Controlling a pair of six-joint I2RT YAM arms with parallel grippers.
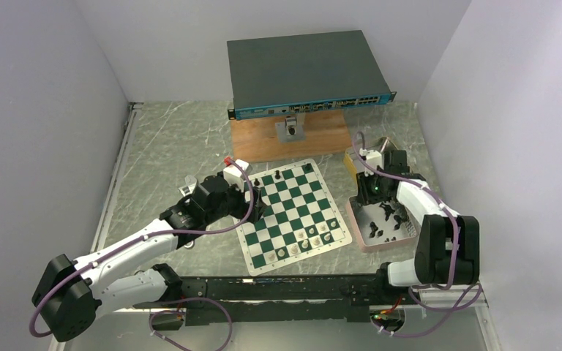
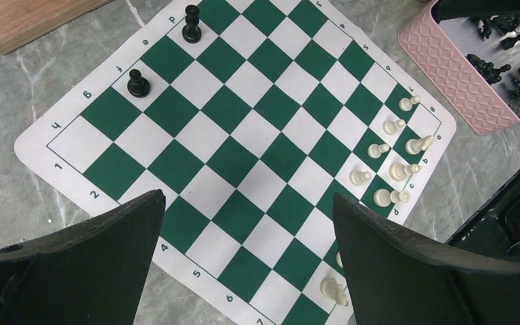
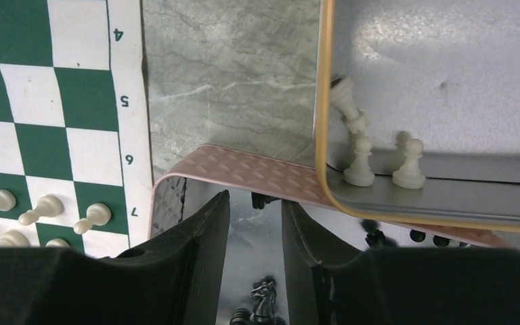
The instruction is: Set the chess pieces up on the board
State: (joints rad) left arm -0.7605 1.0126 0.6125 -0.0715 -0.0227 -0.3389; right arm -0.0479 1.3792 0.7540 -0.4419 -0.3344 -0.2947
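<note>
Top view: a green-and-white board [image 1: 293, 208] lies mid-table, turned slightly. A few black pieces [image 1: 278, 176] stand along its far edge, and white pieces [image 1: 304, 245] line its near edge. The left gripper [image 1: 255, 201] hovers at the board's left edge. The right gripper [image 1: 382, 206] hangs over a pink tray [image 1: 357, 232] just right of the board, with more black pieces inside.

Left wrist view: the fingers [image 2: 95, 264] stand wide apart above the board, holding nothing. A black pawn [image 2: 137, 82] and a taller black piece [image 2: 191, 24] stand upright in the board's edge row, apart from each other.

Right wrist view: the fingers [image 3: 200, 257] are a narrow gap apart over the tray, clamped on nothing. A black knight [image 3: 264, 298] sits on the tray floor, seen in that gap and touching neither finger. At the tray's far side, a gold-rimmed tin [image 3: 321, 101] holds white pieces, all three lying on their sides.
</note>
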